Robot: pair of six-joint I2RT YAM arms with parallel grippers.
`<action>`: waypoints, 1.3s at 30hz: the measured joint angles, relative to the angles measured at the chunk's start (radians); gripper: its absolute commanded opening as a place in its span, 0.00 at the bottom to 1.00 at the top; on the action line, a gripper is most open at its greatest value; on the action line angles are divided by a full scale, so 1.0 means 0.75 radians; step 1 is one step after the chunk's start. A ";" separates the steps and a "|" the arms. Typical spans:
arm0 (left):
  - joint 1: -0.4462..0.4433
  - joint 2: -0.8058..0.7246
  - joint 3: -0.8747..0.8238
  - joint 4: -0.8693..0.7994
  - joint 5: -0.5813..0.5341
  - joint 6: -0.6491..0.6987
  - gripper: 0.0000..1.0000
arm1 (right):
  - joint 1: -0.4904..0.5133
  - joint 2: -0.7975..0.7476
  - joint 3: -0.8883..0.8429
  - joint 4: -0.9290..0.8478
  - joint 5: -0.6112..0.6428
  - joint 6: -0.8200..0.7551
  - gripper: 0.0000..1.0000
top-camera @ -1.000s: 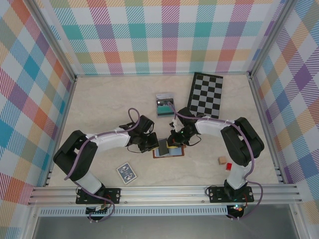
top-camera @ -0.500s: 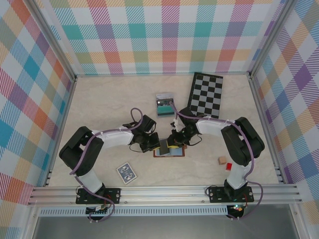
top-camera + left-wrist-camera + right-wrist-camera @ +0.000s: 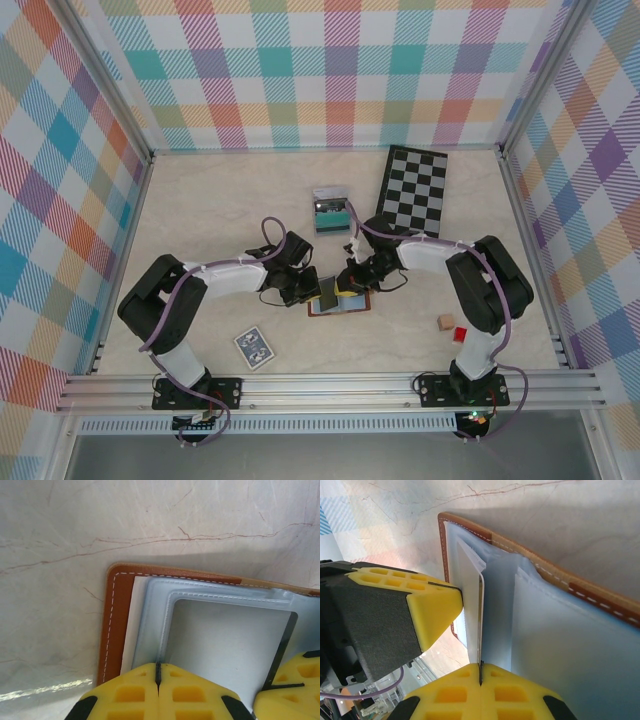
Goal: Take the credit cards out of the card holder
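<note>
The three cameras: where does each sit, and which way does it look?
Top external: fixed above and behind the arms, looking down on the table; both arms show, left gripper and right gripper meet over the card holder.
Left wrist: on the left arm, looking down past its shut yellow fingers at the open card holder's pockets.
Right wrist: on the right arm, looking along its own fingers, shut on a credit card.
Shared: both wrist views catch the other gripper's yellow finger and the brown stitched edge.

Both end effectors (image 3: 158, 672) (image 3: 480, 669) pinched closed
</note>
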 measured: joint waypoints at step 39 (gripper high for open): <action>-0.017 0.058 0.038 0.127 0.053 -0.010 0.00 | -0.092 -0.017 -0.052 0.000 -0.106 -0.055 0.03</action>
